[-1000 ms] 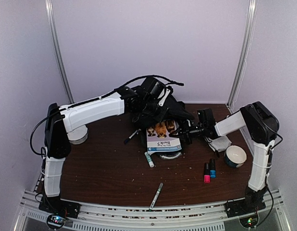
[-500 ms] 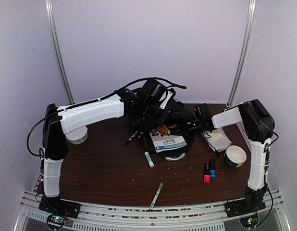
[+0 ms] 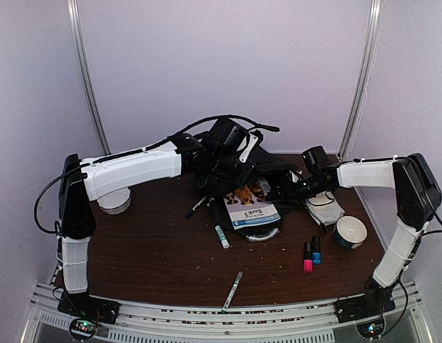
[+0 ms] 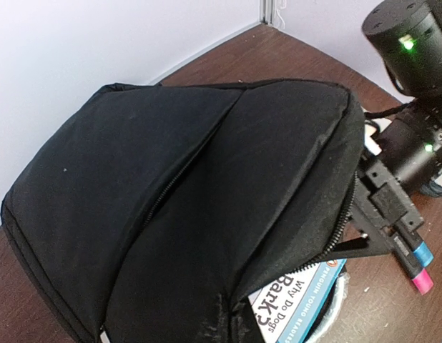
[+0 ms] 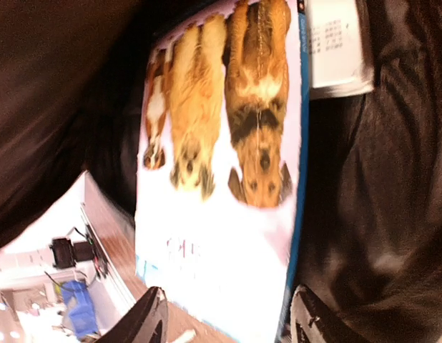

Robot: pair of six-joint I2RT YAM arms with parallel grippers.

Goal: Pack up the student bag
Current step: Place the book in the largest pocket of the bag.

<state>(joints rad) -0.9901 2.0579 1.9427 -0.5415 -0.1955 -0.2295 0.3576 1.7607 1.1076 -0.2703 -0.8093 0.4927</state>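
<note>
The student bag (image 3: 267, 166), black and soft, lies at the back middle of the table with its zip mouth facing the near side. My left gripper (image 3: 222, 166) is shut on the bag's top fabric (image 4: 171, 200) and holds the mouth up; its fingers are hidden in the left wrist view. A white book with dogs on the cover (image 3: 251, 209) sticks halfway out of the mouth (image 4: 301, 300). My right gripper (image 3: 284, 191) is open at the book's right edge (image 5: 228, 179), one finger (image 5: 151, 320) on each side, not gripping it.
On the table lie a white-and-green marker (image 3: 222, 236), a grey pen (image 3: 233, 289), a black pen (image 3: 198, 205), pink (image 3: 307, 259) and blue (image 3: 316, 250) bottles, a white bowl (image 3: 350, 231), a white pouch (image 3: 326, 209) and a white roll (image 3: 115, 201).
My right gripper has opened and let go of the book, which has shifted a little to the right. The right arm's elbow swung out to the right. The left arm held still.
</note>
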